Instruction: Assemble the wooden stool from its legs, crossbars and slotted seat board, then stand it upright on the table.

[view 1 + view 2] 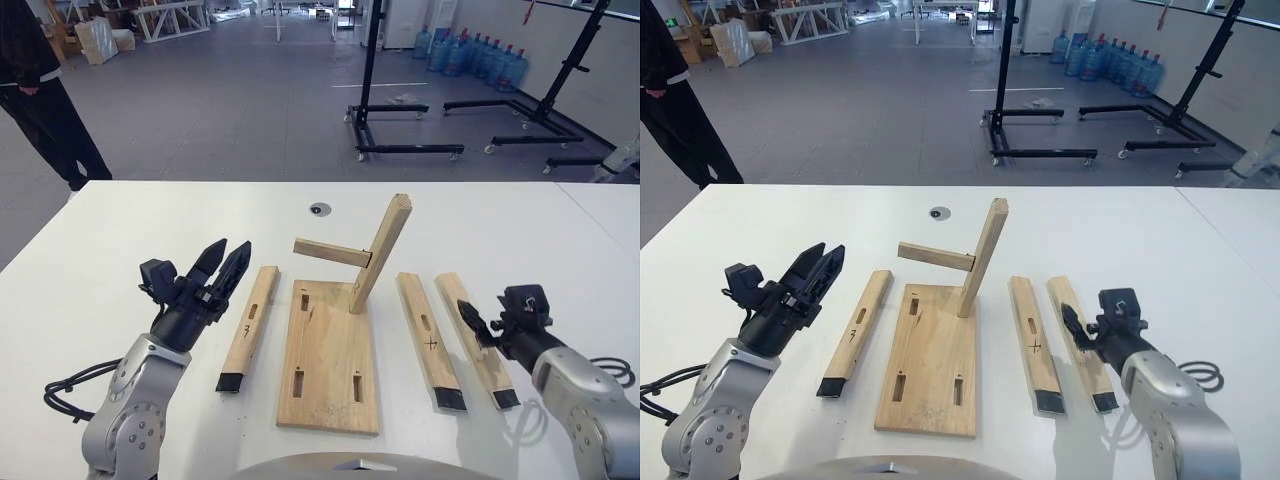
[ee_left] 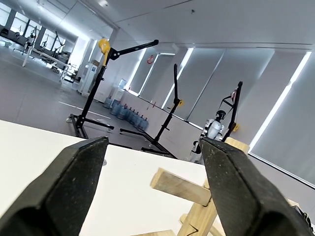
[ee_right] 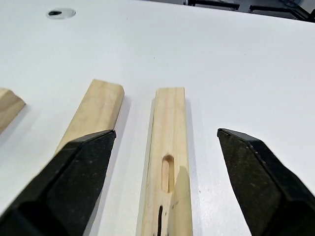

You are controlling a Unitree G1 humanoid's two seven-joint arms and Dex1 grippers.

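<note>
Seen from the head, the left gripper (image 1: 230, 250) hangs raised above the white surface (image 1: 110, 230), its two dark fingers apart and holding nothing. Its wrist view makes the gap plain: the fingers (image 2: 74, 182) are spread wide, with the crossbar (image 2: 179, 186) framed between them farther off. Just right of that gripper a loose leg (image 1: 250, 325) lies flat, with a black cap at its near end. Beyond it the seat board (image 1: 330, 385) also lies flat, its slots showing. At the board's far right corner a standing leg (image 1: 382, 250) rises at a tilt, its top leaning right. The crossbar is plugged into its side and points back toward the left gripper, clear of the board. Whether the leg's foot sits fully in its slot is hard to tell. Between the board and the right gripper (image 3: 166, 132) two more legs lie side by side, an inner leg (image 1: 428, 340) and an outer leg (image 1: 455, 292). The head views place that gripper low over the outer leg, its fingers hard to separate. Its wrist view shows them wide apart, straddling the outer leg's slotted face with bare surface on each side, gripping nothing. Their lower parts are cut off, so contact with the surface cannot be judged. A small round hole (image 1: 320, 209) sits in the surface well beyond both grippers.
</note>
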